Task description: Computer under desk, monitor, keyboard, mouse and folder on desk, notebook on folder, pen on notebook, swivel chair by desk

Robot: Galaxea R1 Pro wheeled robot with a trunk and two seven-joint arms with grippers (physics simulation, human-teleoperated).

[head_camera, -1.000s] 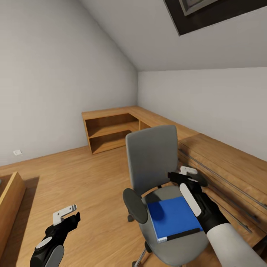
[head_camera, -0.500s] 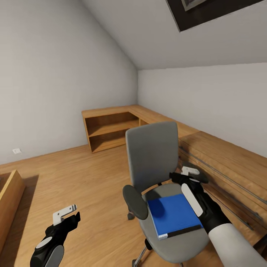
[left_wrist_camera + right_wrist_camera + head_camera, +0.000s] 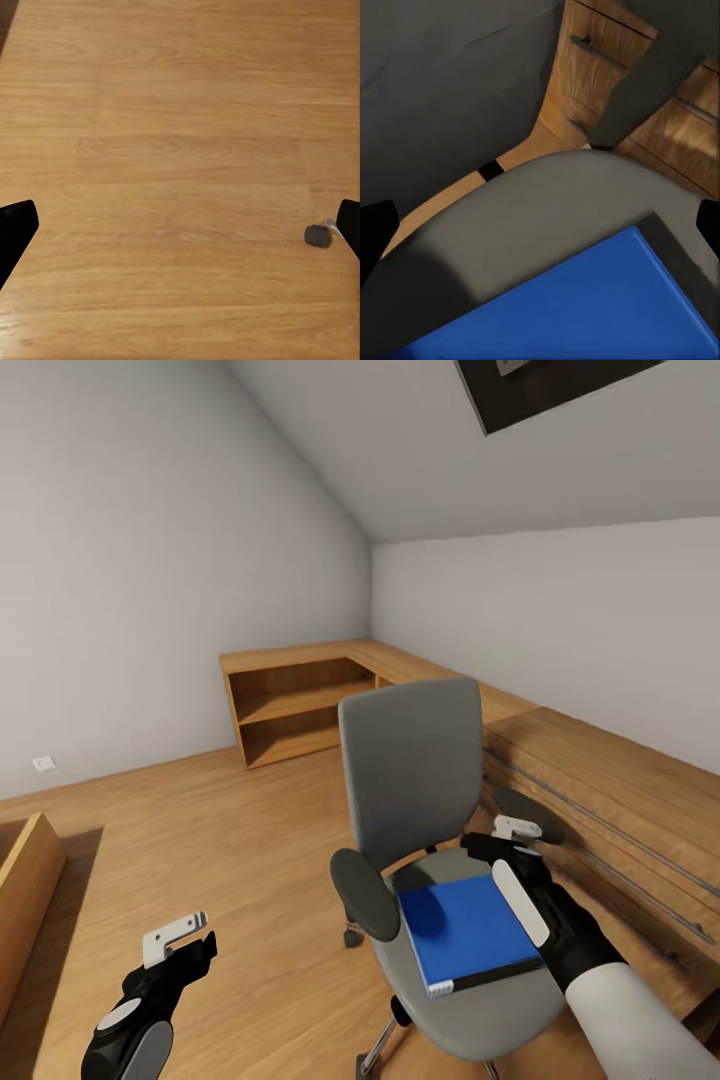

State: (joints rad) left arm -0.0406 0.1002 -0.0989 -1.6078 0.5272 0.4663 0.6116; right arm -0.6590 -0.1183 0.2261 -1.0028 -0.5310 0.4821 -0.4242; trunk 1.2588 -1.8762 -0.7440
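Reaching for the folder point(image 3: 465, 933) is the step in hand, I think. The folder is blue and flat. It lies on the seat of the chair point(image 3: 410, 780), toward the front, with its black edge facing the robot.

The right gripper point(image 3: 512, 838) hangs over the back part of the seat, just past the far edge of the folder and close to the chair's right armrest. From the right wrist view, the blue folder point(image 3: 585, 315) sits low on the grey seat, with the dark chair back behind it. The jaws are spread wide and hold nothing. The two dark tips show at the far sides of that view.

The left gripper point(image 3: 180, 942) hangs low over the wood floor point(image 3: 200, 830), well apart from the chair on its left side. Its jaws are wide open too, and empty. One small chair wheel point(image 3: 317, 235) shows on the floor in the left wrist view.

A long wood chest point(image 3: 620, 800) stands just behind the chair on its right side, and a wood shelf point(image 3: 300, 705) sits in the corner beyond the chair.

Next, the right gripper should drop to an edge of the folder. The folder is thin and lies flat, so the jaws must pinch the edge or slide under it. It may slip on the seat.
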